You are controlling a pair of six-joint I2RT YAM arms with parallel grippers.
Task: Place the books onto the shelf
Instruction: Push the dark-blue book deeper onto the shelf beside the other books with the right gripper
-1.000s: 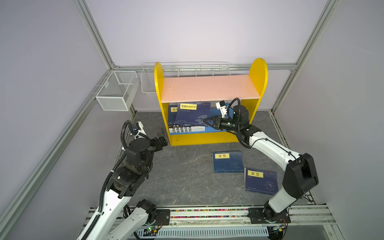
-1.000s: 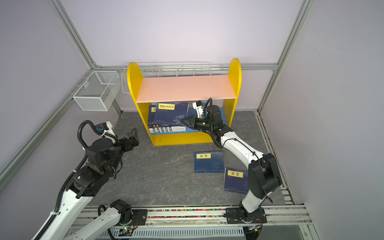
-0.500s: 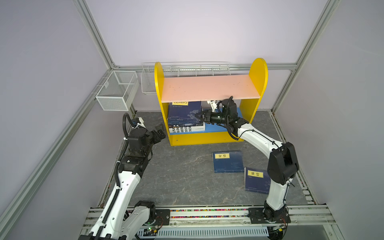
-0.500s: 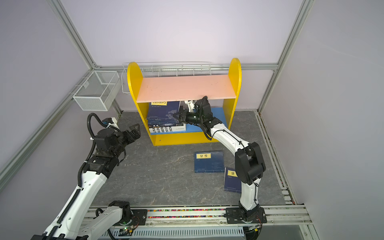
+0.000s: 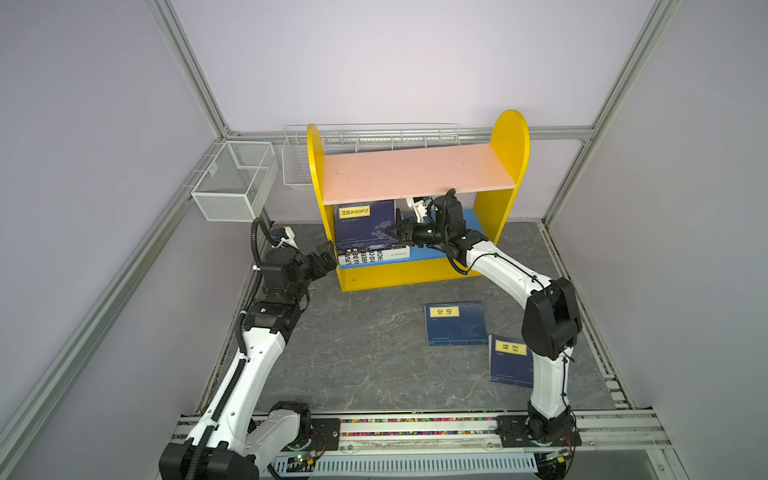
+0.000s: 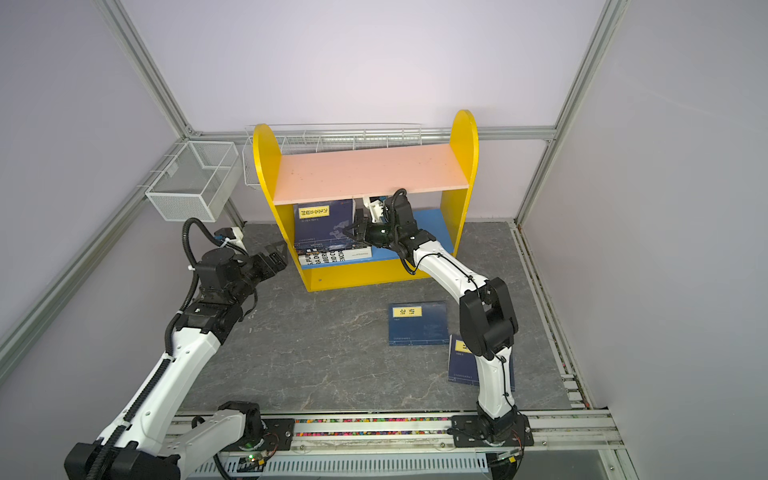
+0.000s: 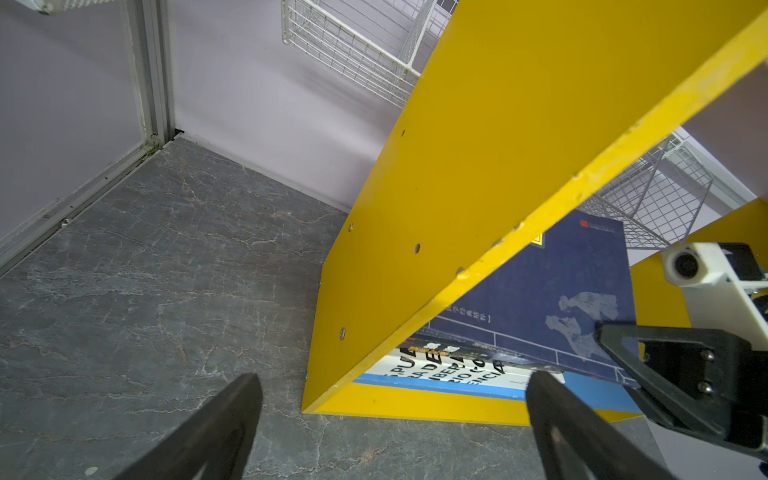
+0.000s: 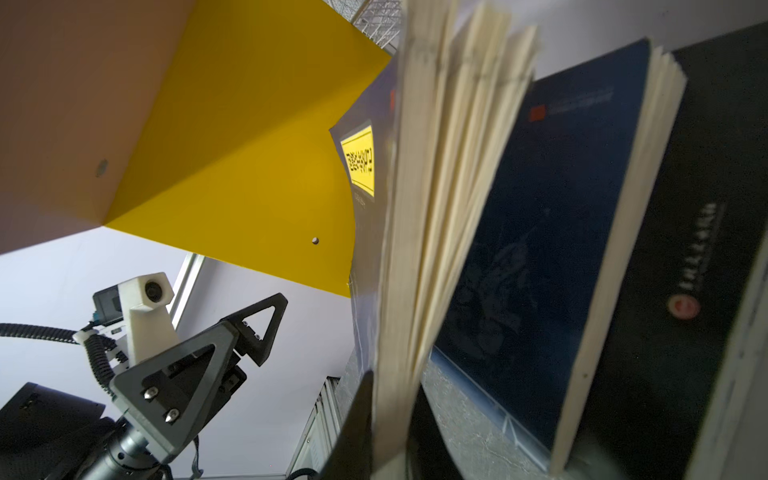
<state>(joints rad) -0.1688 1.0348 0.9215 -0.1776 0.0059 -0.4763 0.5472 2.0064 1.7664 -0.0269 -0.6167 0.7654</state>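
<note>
The navy book [image 5: 365,224] with the yellow label is gripped at its page edge by the right fingers [image 5: 397,232], which are closed narrowly on it. In the right wrist view the pages fan out just past the fingertips. The book sits inside the lower tier of the shelf [image 5: 509,145], under the pink board [image 5: 415,170]. It is tilted and appears to rest on the stack below, though the contact is not clear.

Below and beyond the right fingers, the stack holds a second navy book [image 8: 552,232], then a black book [image 8: 706,249]. At the bottom, the thick white book [image 5: 370,258] lies on the blue board [image 6: 432,222].

The left fingers [image 5: 326,257] are spread wide and hold nothing. They are just outside the yellow side panel [image 7: 457,166], level with the stack.

Well back from the right fingers, toward that arm's base, a third navy book [image 5: 455,324] lies flat on the bench [image 5: 353,353], label up. A fourth navy book [image 5: 510,361] lies just beside it. The wire baskets [image 5: 232,187] hang on the wall beyond the left fingers.
</note>
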